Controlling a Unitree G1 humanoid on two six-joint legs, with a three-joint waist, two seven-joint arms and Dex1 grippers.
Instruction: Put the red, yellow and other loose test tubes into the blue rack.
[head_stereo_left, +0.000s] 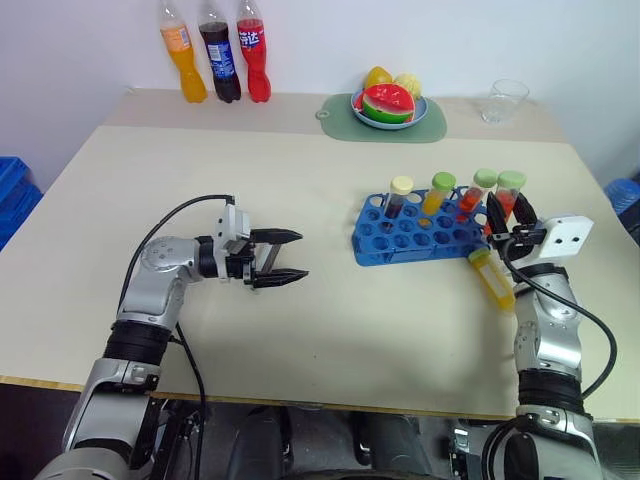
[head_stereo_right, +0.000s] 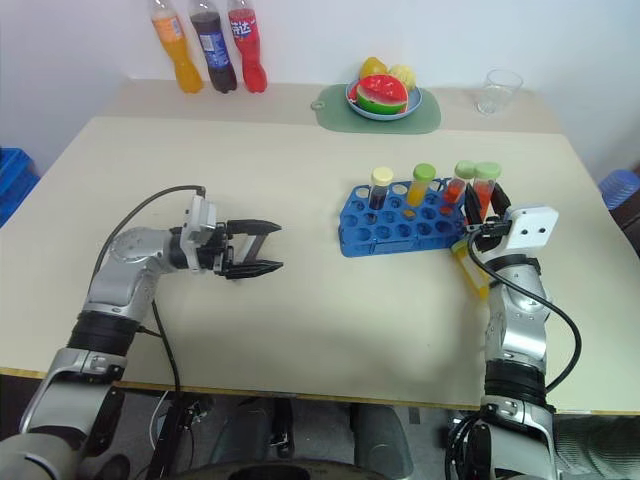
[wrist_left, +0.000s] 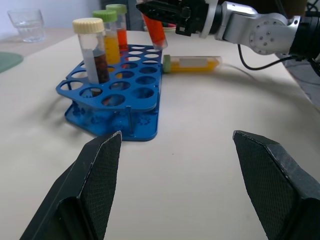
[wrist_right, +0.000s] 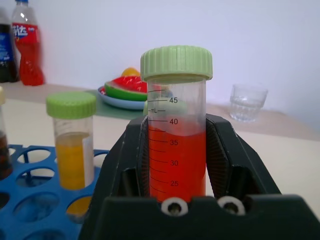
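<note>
The right gripper (head_stereo_left: 510, 222) has its fingers (wrist_right: 220, 150) closed on a red-orange test tube with a green cap (wrist_right: 176, 130), held upright between the pads with its cap above the fingertips. The tube hangs at the right end of the blue rack (head_stereo_left: 420, 232), its lower end just over the rack's end holes; whether it is already in a hole cannot be told.

Three tubes stand upright in the rack to the left of those fingers: a dark tube with a cream cap (head_stereo_left: 398, 198), a yellow-orange tube with a green cap (head_stereo_left: 437, 193), and another red-orange tube with a green cap (head_stereo_left: 476, 194).

A loose yellow tube (head_stereo_left: 492, 278) lies flat on the table (head_stereo_left: 300, 170), just beside the rack's right end and below the right fingers.

The left gripper (head_stereo_left: 282, 257) hovers over the table well to the left of the rack, fingers (wrist_left: 90, 185) spread wide and empty, pointing toward the rack.
</note>
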